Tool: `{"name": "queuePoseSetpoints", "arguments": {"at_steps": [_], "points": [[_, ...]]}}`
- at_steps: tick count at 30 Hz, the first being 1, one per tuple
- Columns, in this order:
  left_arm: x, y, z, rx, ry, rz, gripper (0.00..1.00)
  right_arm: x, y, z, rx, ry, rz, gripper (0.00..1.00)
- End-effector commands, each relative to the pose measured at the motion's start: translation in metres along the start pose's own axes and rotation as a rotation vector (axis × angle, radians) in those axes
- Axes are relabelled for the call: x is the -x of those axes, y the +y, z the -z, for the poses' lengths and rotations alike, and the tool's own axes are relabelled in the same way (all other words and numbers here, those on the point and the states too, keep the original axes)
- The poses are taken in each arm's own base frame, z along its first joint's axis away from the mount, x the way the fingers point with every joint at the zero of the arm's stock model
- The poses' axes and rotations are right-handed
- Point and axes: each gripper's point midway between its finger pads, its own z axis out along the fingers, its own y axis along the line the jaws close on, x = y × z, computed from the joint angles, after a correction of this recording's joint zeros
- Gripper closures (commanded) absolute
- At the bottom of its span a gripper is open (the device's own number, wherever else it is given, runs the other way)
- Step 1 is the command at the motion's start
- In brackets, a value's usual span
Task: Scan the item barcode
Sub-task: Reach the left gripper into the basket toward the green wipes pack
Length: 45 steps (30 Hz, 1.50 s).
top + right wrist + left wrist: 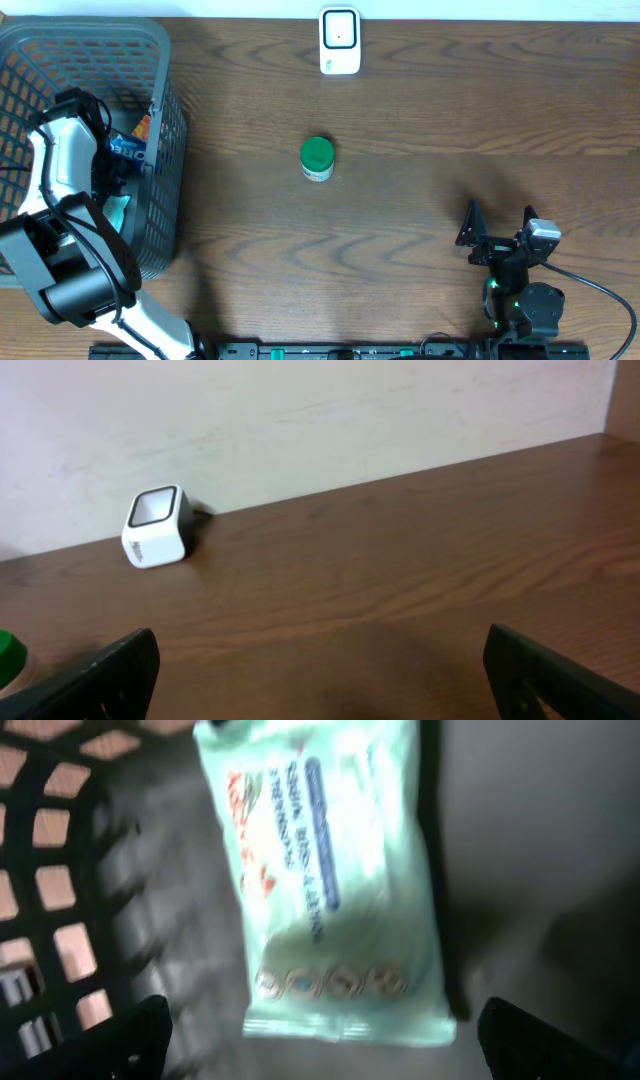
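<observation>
Packet lies ungripped in the basket beneath our spread left gripper. Our right gripper is spread and empty. We have yet to lift the packet to the scanner.

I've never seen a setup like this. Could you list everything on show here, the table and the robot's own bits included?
Table: one, brown wood, under everything.
Basket: one, grey plastic mesh, left side of the table.
Packet: one, pale green, lying inside the basket.
Second packet: one, blue and orange, inside the basket by the wall nearest the jar.
Jar: one, green lid, mid-table, standing alone.
Scanner: one, white, at the far edge of the table.
Left gripper: one, black fingers, open, down in the basket over the pale green packet.
Right gripper: one, black, open, over the near right of the table, holding nothing.
</observation>
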Motion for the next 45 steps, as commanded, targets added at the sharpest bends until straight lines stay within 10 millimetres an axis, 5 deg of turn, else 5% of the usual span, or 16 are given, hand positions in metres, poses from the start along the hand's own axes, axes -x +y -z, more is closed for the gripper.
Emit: {"name": "queuePoseSetpoints", "arguments": {"at_steps": [1, 13, 21, 23, 27, 31, 37, 41, 45], "points": [[0.006, 0.010, -0.010, 0.056, -0.054, 0.020, 0.02, -0.001, 0.001, 0.000, 0.004, 0.001, -0.007, 0.01], [0.014, 0.016, -0.019, 0.095, -0.128, 0.073, 0.02, -0.001, 0.001, 0.000, 0.004, 0.001, -0.008, 0.01], [0.000, 0.015, -0.049, 0.089, -0.131, 0.106, 0.02, -0.001, 0.001, 0.000, 0.004, 0.001, -0.007, 0.01], [-0.003, 0.016, -0.055, 0.090, -0.131, 0.119, 0.11, -0.001, 0.001, 0.000, 0.004, 0.001, -0.007, 0.01], [-0.004, 0.017, -0.058, 0.089, -0.137, 0.120, 0.46, -0.001, 0.001, 0.000, 0.004, 0.001, -0.007, 0.01], [0.004, 0.025, -0.054, 0.126, -0.190, 0.119, 0.55, -0.001, 0.001, 0.000, 0.004, 0.001, -0.007, 0.01], [0.024, 0.046, -0.022, 0.168, -0.290, 0.132, 0.92, -0.001, 0.001, 0.000, 0.004, 0.001, -0.008, 0.01], [0.034, 0.057, 0.023, 0.092, -0.338, 0.179, 0.92, -0.001, 0.001, 0.000, 0.004, 0.001, -0.007, 0.01], [0.035, 0.073, 0.092, -0.107, -0.432, 0.257, 0.93, -0.001, 0.001, 0.000, 0.004, 0.001, -0.008, 0.01]]}}
